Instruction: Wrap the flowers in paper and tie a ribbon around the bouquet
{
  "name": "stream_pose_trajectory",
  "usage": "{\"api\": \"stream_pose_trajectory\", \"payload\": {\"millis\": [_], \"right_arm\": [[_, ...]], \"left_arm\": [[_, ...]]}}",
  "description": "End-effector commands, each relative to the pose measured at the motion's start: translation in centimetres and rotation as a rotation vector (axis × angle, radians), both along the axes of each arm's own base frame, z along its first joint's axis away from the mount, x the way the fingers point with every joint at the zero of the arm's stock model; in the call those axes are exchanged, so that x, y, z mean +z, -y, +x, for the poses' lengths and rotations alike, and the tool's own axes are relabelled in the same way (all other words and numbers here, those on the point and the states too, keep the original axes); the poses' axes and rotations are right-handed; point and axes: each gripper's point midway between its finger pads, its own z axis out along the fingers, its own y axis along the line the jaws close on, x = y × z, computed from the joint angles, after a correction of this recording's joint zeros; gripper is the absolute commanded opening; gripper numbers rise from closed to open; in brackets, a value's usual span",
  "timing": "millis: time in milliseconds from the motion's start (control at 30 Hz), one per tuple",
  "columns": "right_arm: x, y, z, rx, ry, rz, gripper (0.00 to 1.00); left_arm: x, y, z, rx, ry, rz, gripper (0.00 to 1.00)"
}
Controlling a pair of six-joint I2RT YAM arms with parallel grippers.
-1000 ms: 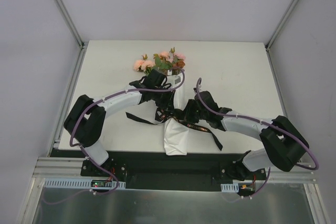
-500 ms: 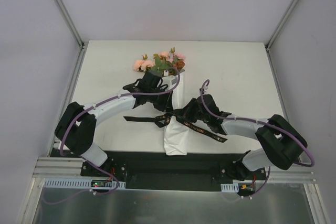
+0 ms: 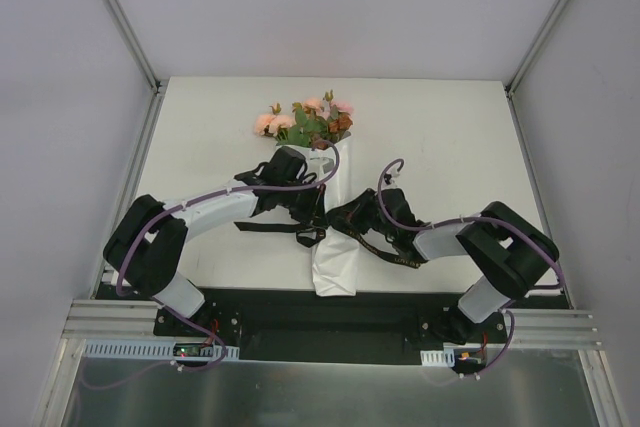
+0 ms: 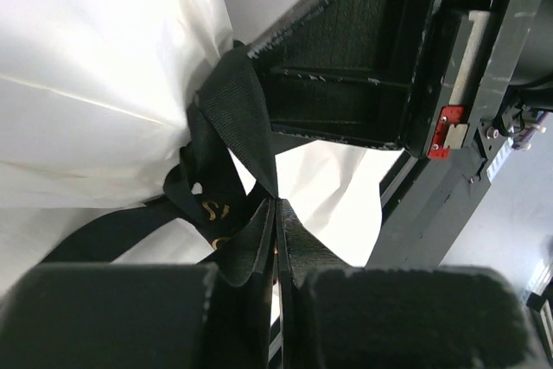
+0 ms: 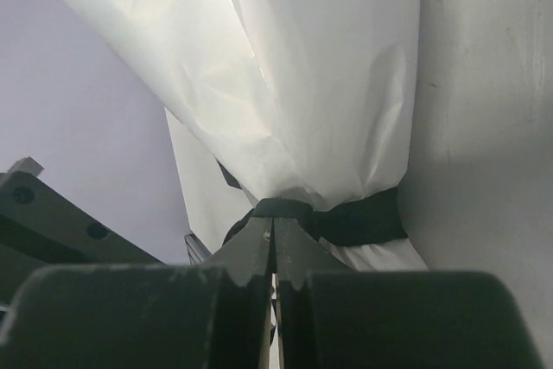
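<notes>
Mid-table, where the bouquet (image 3: 335, 265) is lying, you're pinching the ribbon (image 4: 232, 105) with left gripper (image 4: 276, 248) and right gripper (image 5: 273, 244) both clamped on it. Satin's looking slippery and the paper (image 5: 302, 84) flimsy, so I'd be gripping close to the cinched waist.

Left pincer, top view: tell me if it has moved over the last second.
Yes. The left pincer has pulled away from the flowers, toward the table's near edge, and is shut on the ribbon beside the paper.
</notes>
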Motion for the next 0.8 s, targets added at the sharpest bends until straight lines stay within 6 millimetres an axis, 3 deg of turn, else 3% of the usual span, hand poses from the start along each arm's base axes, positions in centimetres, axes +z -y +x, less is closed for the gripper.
{"api": "stream_pose_trajectory", "payload": {"millis": [0,333,533,767], "right_arm": [[2.7,-0.7,1.7,-0.031,0.114,0.098,0.00],[1.9,-0.5,0.6,0.039,0.106,0.061,0.01],[1.3,-0.3,-0.8,0.078,0.072,0.029,0.13],[0.6,1.4,-2.6,0.081,0.049,-0.044,0.25]], "left_arm": [[0.3,0.8,-1.2,-0.023,-0.013,-0.048,0.00],[-1.1,0.4,-1.2,0.006,-0.026,-0.026,0.00],[-1.3,0.4,-1.2,0.013,-0.029,-0.028,0.00],[-1.3,0.4,-1.4,0.009,-0.029,-0.032,0.00]]}}
